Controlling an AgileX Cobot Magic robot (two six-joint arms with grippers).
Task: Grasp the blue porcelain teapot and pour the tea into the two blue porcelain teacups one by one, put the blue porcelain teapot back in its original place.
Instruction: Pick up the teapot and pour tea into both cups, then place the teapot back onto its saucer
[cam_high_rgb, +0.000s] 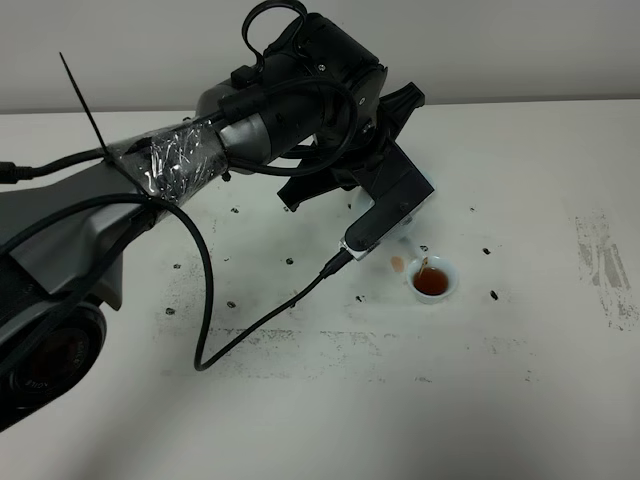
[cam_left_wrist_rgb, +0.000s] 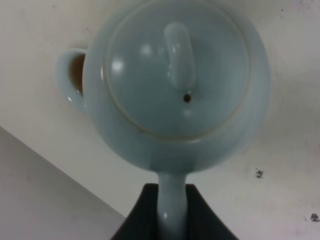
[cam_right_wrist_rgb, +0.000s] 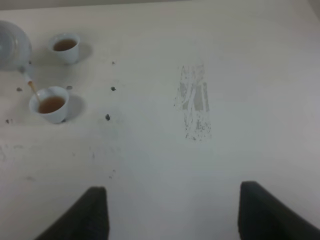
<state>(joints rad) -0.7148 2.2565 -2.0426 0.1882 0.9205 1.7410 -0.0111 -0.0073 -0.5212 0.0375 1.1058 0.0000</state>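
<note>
We see the bench (cam_high_rgb: 520, 420) first, white, scuffed and dotted with dark specks, with a worn grey patch (cam_right_wrist_rgb: 194, 102) out ahead of the right fingers.

Next the left arm (cam_high_rgb: 200, 150), reaching across the middle of the high view, its wrist rolled over and a black cable (cam_high_rgb: 205, 300) looping down off it to the bench.

The blue porcelain teapot (cam_left_wrist_rgb: 175, 85) hangs directly ahead of the left fingers (cam_left_wrist_rgb: 172, 212), lid and knob facing the wrist camera. Its loop handle runs back between the two dark fingers, which are closed on it. In the high view the pot is almost wholly hidden under the wrist. From the right wrist camera we see only the edge of its body (cam_right_wrist_rgb: 12, 45), tipped, with a thin brown stream (cam_right_wrist_rgb: 32, 88) of tea leaving the spout.

The right fingers (cam_right_wrist_rgb: 172, 212) stand spread wide apart, nothing between them, well clear of the pot and cups.

Two blue porcelain teacups sit well ahead of the right fingers, off to the side where the pot is. The nearer cup (cam_right_wrist_rgb: 50, 104) sits under the spout, taking the stream, with brown tea in it. The farther cup (cam_right_wrist_rgb: 65, 47), just beside the pot's body, also holds tea.

A small brown spot (cam_high_rgb: 397, 263) lies on the bench just beside the cup being filled.
</note>
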